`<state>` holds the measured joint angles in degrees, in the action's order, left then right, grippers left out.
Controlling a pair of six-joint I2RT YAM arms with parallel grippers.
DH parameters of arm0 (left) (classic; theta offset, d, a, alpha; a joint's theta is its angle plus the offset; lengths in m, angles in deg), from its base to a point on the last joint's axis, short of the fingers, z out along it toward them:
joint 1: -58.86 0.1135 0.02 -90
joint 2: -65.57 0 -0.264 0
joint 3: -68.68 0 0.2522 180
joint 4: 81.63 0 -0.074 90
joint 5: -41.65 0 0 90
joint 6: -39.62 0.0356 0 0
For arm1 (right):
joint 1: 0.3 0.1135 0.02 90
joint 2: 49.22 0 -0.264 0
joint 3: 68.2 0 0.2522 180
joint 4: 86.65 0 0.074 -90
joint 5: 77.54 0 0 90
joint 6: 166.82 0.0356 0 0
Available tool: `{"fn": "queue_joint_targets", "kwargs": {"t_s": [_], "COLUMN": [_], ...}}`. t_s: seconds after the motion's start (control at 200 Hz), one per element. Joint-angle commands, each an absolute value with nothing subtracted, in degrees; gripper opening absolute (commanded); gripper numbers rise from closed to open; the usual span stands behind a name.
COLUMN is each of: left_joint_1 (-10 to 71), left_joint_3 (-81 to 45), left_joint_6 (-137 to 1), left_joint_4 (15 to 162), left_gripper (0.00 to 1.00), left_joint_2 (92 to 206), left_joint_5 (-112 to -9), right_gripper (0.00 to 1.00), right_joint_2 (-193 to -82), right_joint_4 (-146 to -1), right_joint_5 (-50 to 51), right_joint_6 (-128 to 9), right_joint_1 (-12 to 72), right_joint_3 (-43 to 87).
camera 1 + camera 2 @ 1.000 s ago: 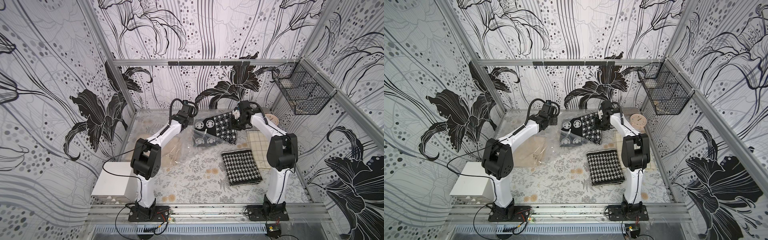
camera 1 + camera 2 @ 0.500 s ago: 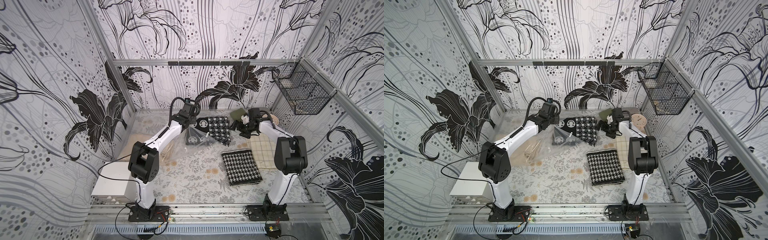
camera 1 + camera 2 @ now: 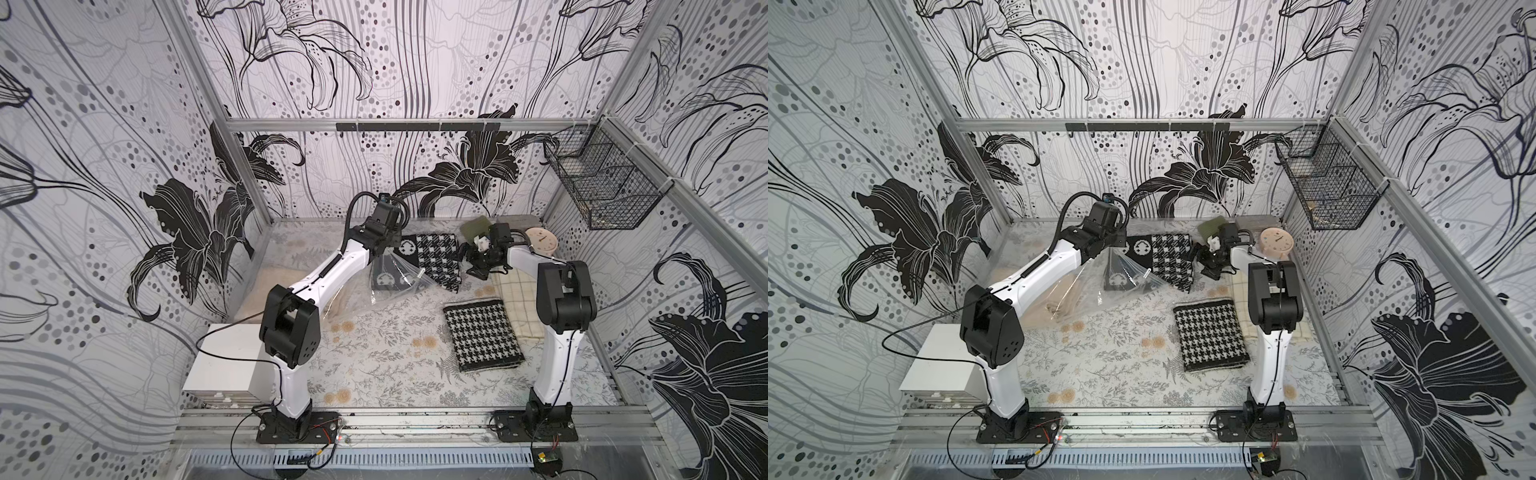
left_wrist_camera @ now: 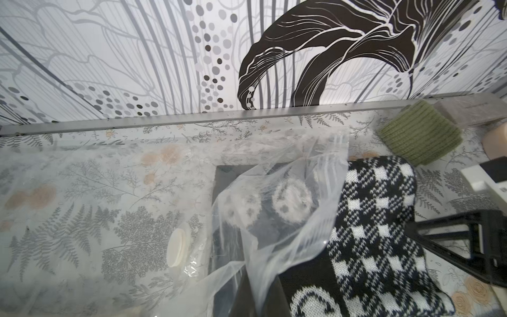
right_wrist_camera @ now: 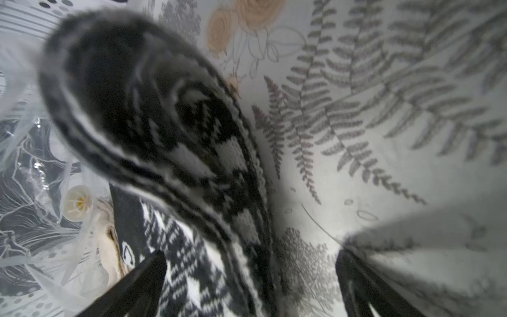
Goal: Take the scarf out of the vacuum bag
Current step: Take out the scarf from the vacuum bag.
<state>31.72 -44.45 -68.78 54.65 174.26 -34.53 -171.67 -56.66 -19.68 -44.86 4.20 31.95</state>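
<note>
Left hand (image 3: 384, 249) was pressed together, pinching the vacuum bag (image 3: 392, 289). The clear plastic rose in a peak to it at the far middle of the tabletop (image 3: 374, 365). White valve disc (image 4: 175, 248) sat on the bag's flatter part. Scarf (image 3: 438, 266) lay half in the bag, round-motif end under plastic and checked end out on the tabletop. Right hand (image 3: 474, 266) sat at that free end, fingers (image 5: 131, 285) spread wide, scarf edge between them, not clamped. Green knit piece (image 3: 476, 227) and round clock (image 3: 540, 241) lay behind it. Second folded checked cloth (image 3: 482, 334) lay nearer, apart.
</note>
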Motion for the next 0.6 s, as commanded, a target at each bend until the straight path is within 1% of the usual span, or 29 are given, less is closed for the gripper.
{"fn": "queue_joint_targets", "kwargs": {"t_s": [0.0,0.205,0.491,0.501,0.516,0.596], "left_joint_1": [31.2,30.7,30.4,30.4,30.4,30.4], "left_joint_3": [-46.9,-49.3,-50.9,-50.9,-50.9,-50.7], "left_joint_6": [-68.1,-67.8,-67.4,-67.4,-67.4,-67.5], "left_joint_4": [55.4,54.4,53.7,53.7,53.7,53.6], "left_gripper": [0.00,0.00,0.00,0.00,0.00,0.00], "left_joint_2": [175.2,176.7,177.9,177.8,177.8,177.8], "left_joint_5": [-35.1,-35.1,-34.8,-34.8,-34.8,-34.8], "right_gripper": [1.00,1.00,0.96,0.93,0.90,0.81], "right_joint_2": [-175.7,-179.1,-181.9,-182.0,-182.1,-182.5], "right_joint_4": [-56.8,-56.1,-58.1,-58.2,-58.5,-60.4], "right_joint_5": [-21.5,-22.2,-23.9,-24.0,-24.2,-25.4], "right_joint_6": [-43.9,-43.8,-41.5,-41.4,-41.2,-40.2], "right_joint_1": [4.8,6.9,10.0,10.0,10.0,10.1], "right_joint_3": [34.0,36.1,37.1,37.2,37.2,36.9]}}
